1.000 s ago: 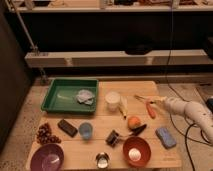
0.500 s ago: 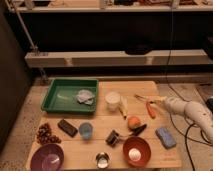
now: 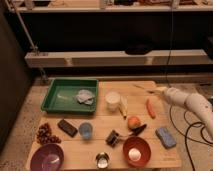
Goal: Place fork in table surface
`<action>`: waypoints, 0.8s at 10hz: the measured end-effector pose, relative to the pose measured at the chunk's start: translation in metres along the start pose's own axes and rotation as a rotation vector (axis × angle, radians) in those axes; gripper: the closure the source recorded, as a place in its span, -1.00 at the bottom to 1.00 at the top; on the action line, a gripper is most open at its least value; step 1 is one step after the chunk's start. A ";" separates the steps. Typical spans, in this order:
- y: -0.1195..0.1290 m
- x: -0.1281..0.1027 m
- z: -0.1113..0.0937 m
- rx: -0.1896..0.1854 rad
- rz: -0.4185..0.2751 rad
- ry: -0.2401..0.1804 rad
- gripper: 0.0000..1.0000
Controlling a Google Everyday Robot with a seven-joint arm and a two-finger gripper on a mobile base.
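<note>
Dim room: speckled floor (image 3: 195, 85), a long pale shelf (image 3: 100, 58) before a dark back wall (image 3: 90, 32).

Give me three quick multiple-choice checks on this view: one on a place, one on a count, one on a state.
1. Where is the end effector?
A) over the green tray
B) above the grapes
C) at the far right edge of the table surface

2. How many bowls stand on the table?
A) one
B) two
C) four

3. What is the end effector's state?
A) shut on the fork
B) wide open and empty
C) shut on the blue sponge

Answers:
1 C, the white arm ends by the table's far right corner.
2 B, only a purple bowl and a red bowl show.
3 A, the fork's thin stem runs left from its closed tip.
</note>
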 end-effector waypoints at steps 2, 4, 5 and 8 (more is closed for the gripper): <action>-0.041 0.008 -0.002 0.023 -0.034 0.009 1.00; -0.073 0.016 -0.018 0.049 -0.063 0.024 1.00; -0.091 0.021 -0.029 0.062 -0.084 0.035 1.00; -0.121 0.031 -0.043 0.081 -0.114 0.051 1.00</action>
